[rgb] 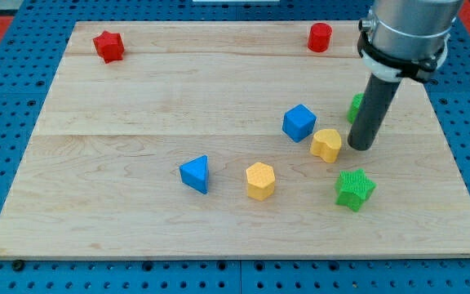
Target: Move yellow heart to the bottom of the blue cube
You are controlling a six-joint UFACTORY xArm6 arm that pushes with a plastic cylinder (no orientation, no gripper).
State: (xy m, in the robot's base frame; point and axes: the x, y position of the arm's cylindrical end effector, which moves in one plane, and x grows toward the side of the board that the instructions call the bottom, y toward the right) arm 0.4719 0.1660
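Arm is coming in from the view's top right, its grey cylindrical body cut off by the frame edge, w/ a black band around the bottom of that body. Dark rod is hanging straight down from it, near vertical. My tip [361, 148] is sitting on the wooden board [137, 106], just to the right of the yellow heart [326, 144]; looks touching or nearly so, can't tell for sure. No jaws here, just a plain rod end, so nothing is being held; it's only resting beside the heart.

Yellow heart is lying right of centre, just below and to the right of the blue cube [299, 122], the two close together but w/ a sliver of board showing btwn them. So heart is at the cube's lower-right corner, not straight under it.

A green block [355, 105] is peeking out behind the rod on its left side, mostly hidden, shape unclear. Green star [354, 189] is lying below the tip, toward the view's bottom. Yellow hexagon [260, 180] is sitting left of the star, and blue triangle [195, 174] further left again. Red star [108, 46] is at the board's top left; red cylinder [320, 37] is at the top, right of centre, near the arm body.
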